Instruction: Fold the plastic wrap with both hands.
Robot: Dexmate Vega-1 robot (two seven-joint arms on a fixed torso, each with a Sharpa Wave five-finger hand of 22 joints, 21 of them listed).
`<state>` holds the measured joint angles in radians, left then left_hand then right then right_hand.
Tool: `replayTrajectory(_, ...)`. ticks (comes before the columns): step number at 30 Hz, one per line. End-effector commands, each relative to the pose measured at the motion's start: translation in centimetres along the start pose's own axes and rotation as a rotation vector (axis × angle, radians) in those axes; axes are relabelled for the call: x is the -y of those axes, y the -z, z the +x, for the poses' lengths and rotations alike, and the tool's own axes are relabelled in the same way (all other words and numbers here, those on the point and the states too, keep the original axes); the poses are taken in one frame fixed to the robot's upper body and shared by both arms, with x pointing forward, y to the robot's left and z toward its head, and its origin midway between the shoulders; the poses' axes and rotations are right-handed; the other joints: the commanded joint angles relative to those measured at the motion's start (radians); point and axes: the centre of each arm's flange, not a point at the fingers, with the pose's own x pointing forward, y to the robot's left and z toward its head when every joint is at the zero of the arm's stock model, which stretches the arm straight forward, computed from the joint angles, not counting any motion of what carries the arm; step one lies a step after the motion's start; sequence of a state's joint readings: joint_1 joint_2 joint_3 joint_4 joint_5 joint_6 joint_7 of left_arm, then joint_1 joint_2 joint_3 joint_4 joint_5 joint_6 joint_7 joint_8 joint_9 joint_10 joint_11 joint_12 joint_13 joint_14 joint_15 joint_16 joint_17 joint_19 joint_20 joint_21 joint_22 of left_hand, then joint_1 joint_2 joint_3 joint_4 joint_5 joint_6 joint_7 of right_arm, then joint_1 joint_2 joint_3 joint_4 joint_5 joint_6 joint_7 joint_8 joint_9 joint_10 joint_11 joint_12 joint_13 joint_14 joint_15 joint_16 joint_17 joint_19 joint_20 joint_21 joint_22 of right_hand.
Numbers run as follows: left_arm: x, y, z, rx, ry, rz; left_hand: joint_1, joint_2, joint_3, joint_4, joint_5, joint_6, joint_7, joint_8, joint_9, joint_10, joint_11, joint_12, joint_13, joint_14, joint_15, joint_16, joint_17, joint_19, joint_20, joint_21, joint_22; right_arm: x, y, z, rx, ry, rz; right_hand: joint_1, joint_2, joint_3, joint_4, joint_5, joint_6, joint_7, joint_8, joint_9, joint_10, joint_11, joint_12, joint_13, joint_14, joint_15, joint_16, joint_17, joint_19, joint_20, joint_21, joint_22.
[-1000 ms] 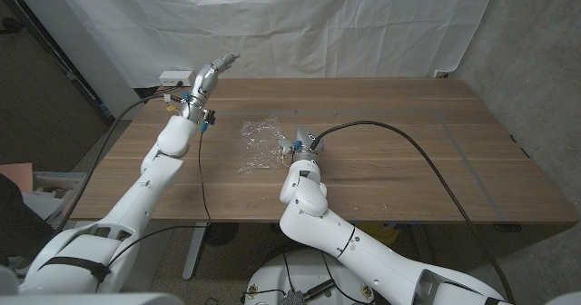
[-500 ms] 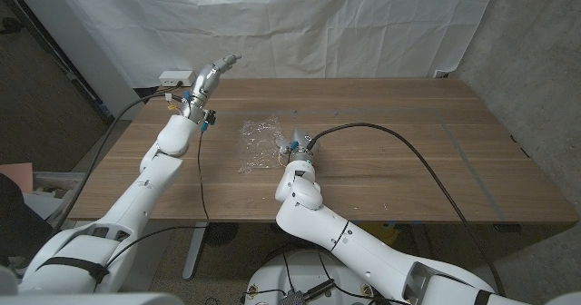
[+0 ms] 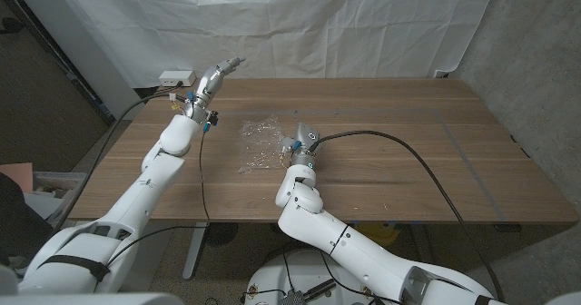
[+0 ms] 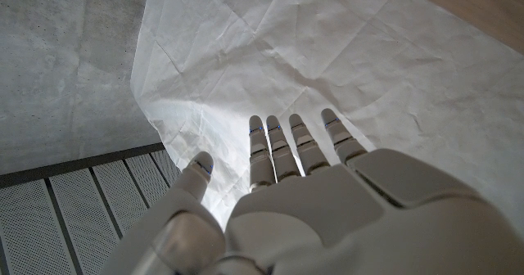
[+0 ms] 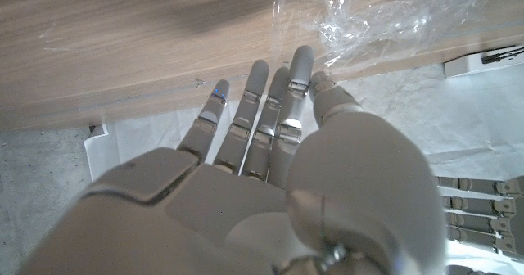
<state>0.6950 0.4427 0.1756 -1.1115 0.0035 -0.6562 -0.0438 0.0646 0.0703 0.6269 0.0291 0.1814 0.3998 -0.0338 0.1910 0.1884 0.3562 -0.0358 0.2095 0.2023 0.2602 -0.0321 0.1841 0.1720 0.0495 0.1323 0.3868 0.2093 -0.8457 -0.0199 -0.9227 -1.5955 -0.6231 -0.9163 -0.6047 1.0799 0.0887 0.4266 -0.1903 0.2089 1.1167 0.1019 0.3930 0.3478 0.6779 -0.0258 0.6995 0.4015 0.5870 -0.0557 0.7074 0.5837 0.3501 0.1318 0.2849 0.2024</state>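
So far no fold is visible: the clear crinkled plastic wrap (image 3: 258,142) lies loose on the brown wooden table (image 3: 408,151), just beside the right hand (image 3: 300,138), fingers apart, grasping nothing. Left hand (image 3: 216,76) is raised w/ straight fingers, also empty. Whole folding remains, I think.

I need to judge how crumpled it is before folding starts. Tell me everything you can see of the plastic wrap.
The plastic wrap is a clear, glossy sheet, crinkled and bunched unevenly rather than spread smooth, lying on the wooden table left of its middle. Wood shows through it. The right hand sits at its right edge with fingers spread; the right wrist view shows fingertips at the wrap's edge, though contact is unclear. The left hand is raised, apart from it.
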Motion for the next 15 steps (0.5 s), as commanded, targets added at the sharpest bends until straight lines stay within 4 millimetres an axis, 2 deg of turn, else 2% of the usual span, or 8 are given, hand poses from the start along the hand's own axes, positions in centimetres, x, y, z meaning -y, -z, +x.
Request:
replayTrajectory(1, 0.5, -0.4, 0.6, 0.013, 0.009, 0.002, 0.002, -0.001, 0.004, -0.005, -0.001, -0.004, 0.001, -0.004, 0.002, -0.007, 0.001, 0.0, 0.005, -0.002, 0.001, -0.001, 0.003, -0.005, 0.005, -0.004, 0.001, 0.9, 0.9, -1.4, 0.138, 0.064, 0.132, 0.017, -0.001, 0.01, 0.006, 0.007, 0.014, 0.003, 0.004, -0.003, 0.003, -0.018, 0.011, 0.007, -0.006, -0.08, -0.012, -0.003, 0.0, -0.013, 0.006, 0.003)
replayTrajectory(7, 0.7, -0.6, 0.6, 0.014, 0.009, 0.007, 0.002, -0.001, 0.004, -0.006, -0.001, -0.005, 0.0, -0.003, 0.002, -0.007, -0.001, 0.0, 0.005, -0.001, 0.001, 0.0, 0.003, -0.006, 0.004, -0.004, 0.001, 1.1, 0.4, -2.4, 0.172, 0.098, 0.15, 0.018, -0.006, 0.015, 0.015, 0.008, 0.014, 0.001, 0.006, 0.0, -0.003, -0.035, 0.014, 0.009, -0.02, -0.084, -0.033, -0.012, -0.003, -0.021, 0.005, 0.003)
replayTrajectory(15, 1.0, -0.8, 0.4, 0.008, 0.009, 0.018, 0.002, 0.0, 0.004, -0.006, -0.001, -0.006, -0.001, -0.002, 0.002, -0.008, 0.003, 0.001, 0.005, -0.002, 0.0, 0.0, 0.003, -0.007, 0.005, -0.005, 0.002, 2.0, -0.5, -4.0, 0.226, 0.088, 0.193, 0.018, -0.012, 0.02, 0.021, 0.007, 0.017, -0.004, 0.008, -0.001, -0.001, -0.031, 0.018, 0.004, -0.016, -0.082, -0.047, -0.018, -0.01, -0.016, 0.002, 0.002)
